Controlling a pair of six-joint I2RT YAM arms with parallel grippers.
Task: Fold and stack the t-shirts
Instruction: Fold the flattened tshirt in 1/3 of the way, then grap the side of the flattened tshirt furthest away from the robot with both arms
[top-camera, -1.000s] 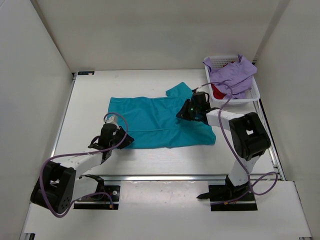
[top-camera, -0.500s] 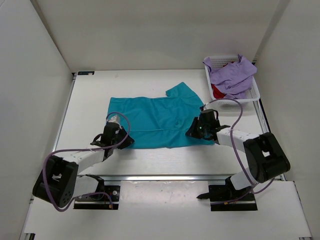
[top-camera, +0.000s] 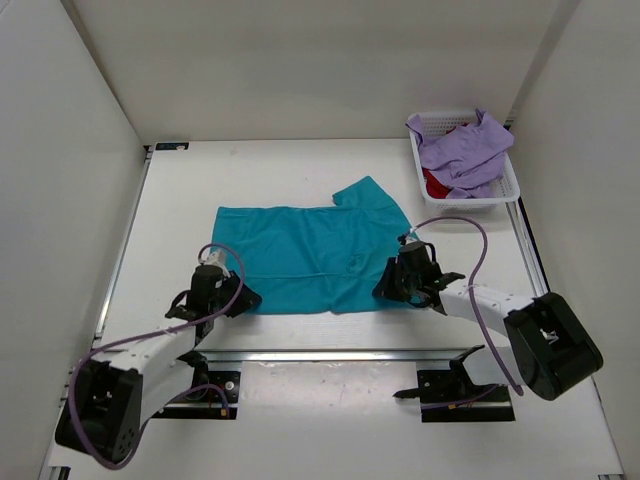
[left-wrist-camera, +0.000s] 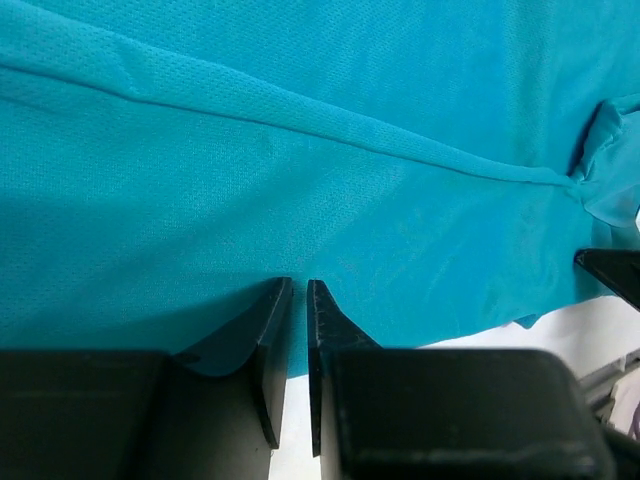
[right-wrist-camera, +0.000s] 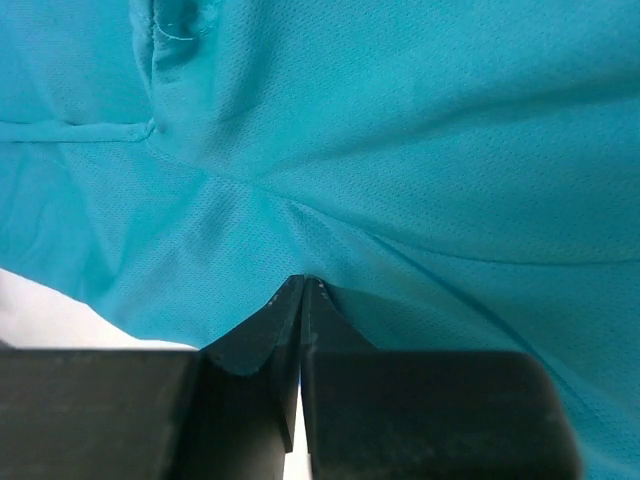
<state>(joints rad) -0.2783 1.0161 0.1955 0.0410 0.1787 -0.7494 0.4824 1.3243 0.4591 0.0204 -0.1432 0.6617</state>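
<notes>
The teal t-shirt (top-camera: 300, 250) lies spread flat mid-table, one sleeve sticking out at its far right. My left gripper (top-camera: 243, 297) sits at its near left hem, jaws almost together with teal cloth (left-wrist-camera: 300, 150) in the narrow gap (left-wrist-camera: 300, 284). At the near right hem my right gripper (top-camera: 392, 285) is shut, and creases in the cloth (right-wrist-camera: 400, 150) run together at its tips (right-wrist-camera: 303, 280). The lavender t-shirt (top-camera: 462, 150) is heaped in the basket over the deep red t-shirt (top-camera: 437, 183), which shows only partly.
A white mesh basket (top-camera: 468, 204) stands at the far right of the table. White walls close in the left, back and right sides. A metal rail (top-camera: 330, 353) runs along the near edge between the arm bases.
My right gripper came from the shirt's far right down to its near right hem and shut there. Both grippers drew toward the near edge, dragging the teal shirt with them.
</notes>
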